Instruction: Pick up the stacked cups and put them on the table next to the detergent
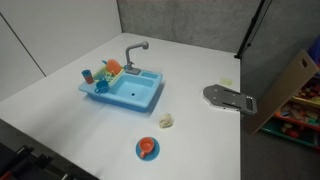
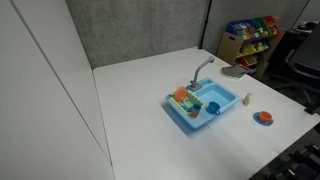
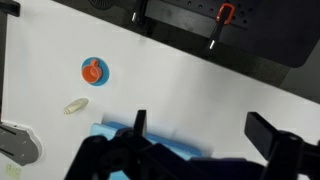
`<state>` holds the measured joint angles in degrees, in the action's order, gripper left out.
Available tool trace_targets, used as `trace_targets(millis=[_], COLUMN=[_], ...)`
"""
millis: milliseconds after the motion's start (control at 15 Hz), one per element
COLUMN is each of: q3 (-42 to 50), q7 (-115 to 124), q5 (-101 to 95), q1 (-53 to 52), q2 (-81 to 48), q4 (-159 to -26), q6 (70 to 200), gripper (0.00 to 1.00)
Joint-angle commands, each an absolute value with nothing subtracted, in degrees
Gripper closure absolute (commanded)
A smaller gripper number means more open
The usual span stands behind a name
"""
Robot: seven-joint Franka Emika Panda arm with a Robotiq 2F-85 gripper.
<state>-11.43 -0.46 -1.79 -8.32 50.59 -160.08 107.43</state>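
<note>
The stacked cups point(image 1: 89, 75), a tiny red-orange and blue stack, sit at the left end of the blue toy sink point(image 1: 135, 95); the sink also shows in an exterior view point(image 2: 222, 100). The cream detergent point(image 1: 166, 121) lies on the white table point(image 1: 60, 105) in front of the sink. It also shows in an exterior view point(image 2: 246, 99) and in the wrist view point(image 3: 74, 105). My gripper point(image 3: 205, 130) is open and empty high above the table, over the sink's edge point(image 3: 108, 130). The cups are out of the wrist view. The gripper is out of both exterior views.
A round blue-rimmed plate with orange on it point(image 1: 147, 149) lies near the table's front edge, close to the detergent; it also shows in the wrist view point(image 3: 95, 72). An orange dish sits in the sink's rack. A grey metal plate point(image 1: 230, 98) lies at the table's right edge.
</note>
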Motion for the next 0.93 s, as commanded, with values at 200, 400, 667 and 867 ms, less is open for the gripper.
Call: trace_targets(millis=[200, 400, 667, 867], q3=[-11.18, -11.29, -11.08, -11.09], q7=[1.54, 2.37, 3.31, 5.03], q5=[-2.75, -2.68, -2.33, -2.49], q1=[-7.74, -7.29, -6.84, -6.33], q2=[43.2, 38.76, 31.81, 26.45], q4=[-154.14, -150.87, -145.66, -141.49], q6=[110.18, 112.31, 115.05, 115.96], gripper=[0.0, 0.0, 0.0, 0.0])
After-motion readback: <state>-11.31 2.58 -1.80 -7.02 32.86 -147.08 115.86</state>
